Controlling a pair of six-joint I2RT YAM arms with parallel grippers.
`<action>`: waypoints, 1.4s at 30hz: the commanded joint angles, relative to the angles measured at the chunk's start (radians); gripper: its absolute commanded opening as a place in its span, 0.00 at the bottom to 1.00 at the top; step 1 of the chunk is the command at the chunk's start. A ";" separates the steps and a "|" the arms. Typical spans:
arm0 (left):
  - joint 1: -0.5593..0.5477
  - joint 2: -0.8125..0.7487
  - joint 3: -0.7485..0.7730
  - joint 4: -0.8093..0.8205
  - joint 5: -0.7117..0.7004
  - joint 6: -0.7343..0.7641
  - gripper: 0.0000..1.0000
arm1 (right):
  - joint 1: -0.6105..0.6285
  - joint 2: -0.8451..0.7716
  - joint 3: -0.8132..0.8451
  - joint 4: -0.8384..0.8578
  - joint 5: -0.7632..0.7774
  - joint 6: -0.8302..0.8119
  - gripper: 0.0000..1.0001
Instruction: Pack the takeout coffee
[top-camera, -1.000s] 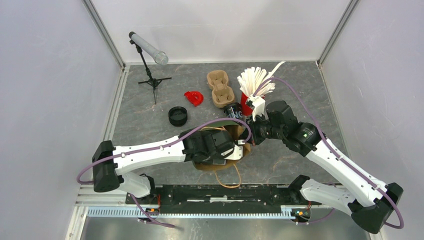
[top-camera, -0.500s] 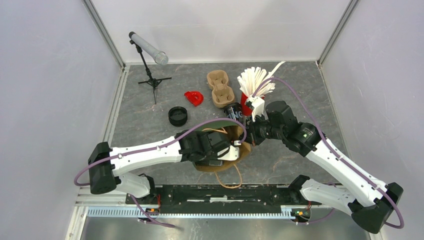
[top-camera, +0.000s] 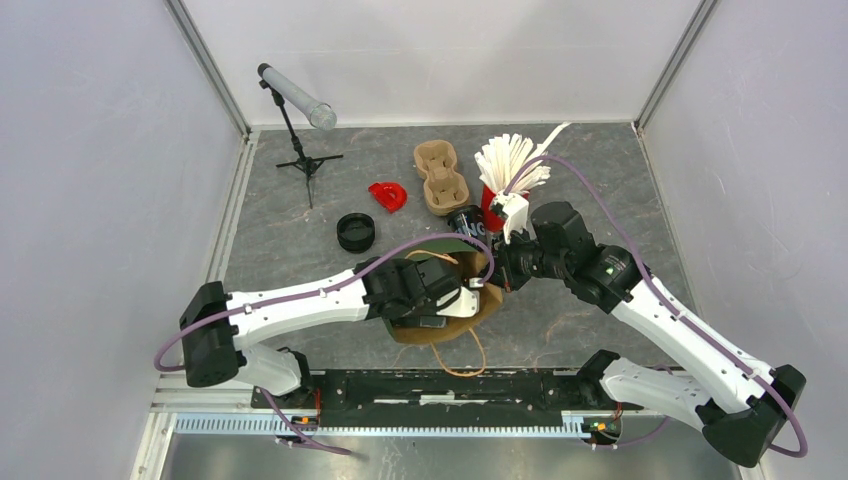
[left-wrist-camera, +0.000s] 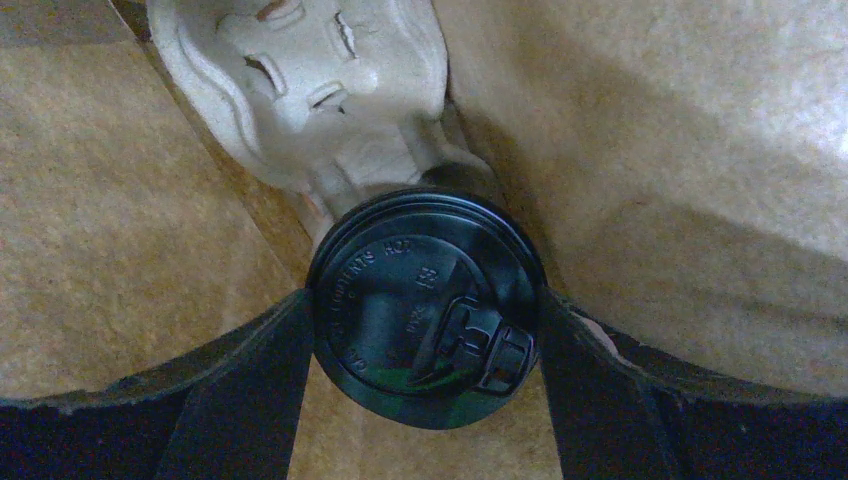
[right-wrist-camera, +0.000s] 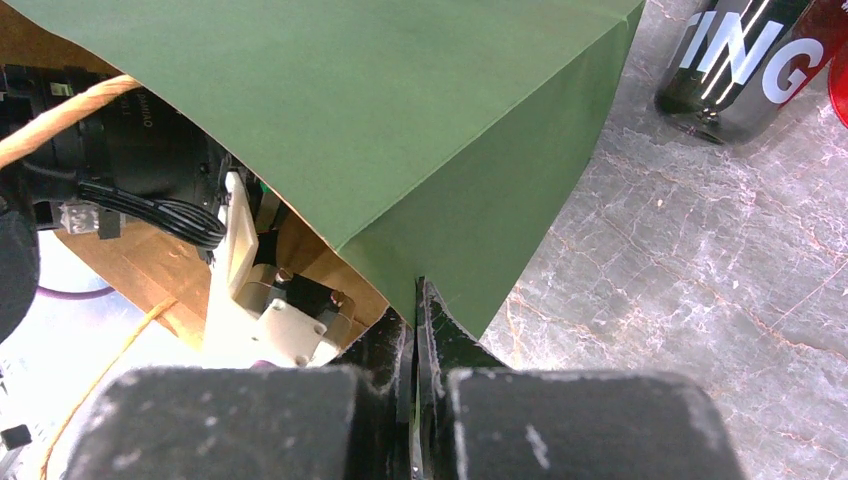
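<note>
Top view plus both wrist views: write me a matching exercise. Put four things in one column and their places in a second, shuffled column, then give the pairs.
Things:
1. coffee cup
2. paper bag
3. stirrers
4. black cap

Places:
A. standing in a red cup at the back
B. lying on the table, left of the bag in the top view
C. edge pinched in the shut right end effector
D. inside the bag, gripped by the left end effector

Pairs: 1-D, 2-C, 3-A, 4-B
</note>
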 joint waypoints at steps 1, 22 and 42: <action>0.020 0.020 -0.016 -0.008 0.053 0.032 0.33 | -0.004 0.003 0.010 0.006 -0.008 -0.021 0.00; 0.029 0.047 0.073 -0.087 0.127 -0.020 0.49 | -0.007 -0.003 -0.005 0.028 0.003 -0.037 0.00; 0.032 0.003 0.027 -0.049 0.136 0.000 0.38 | -0.013 0.004 -0.009 0.032 0.016 -0.066 0.00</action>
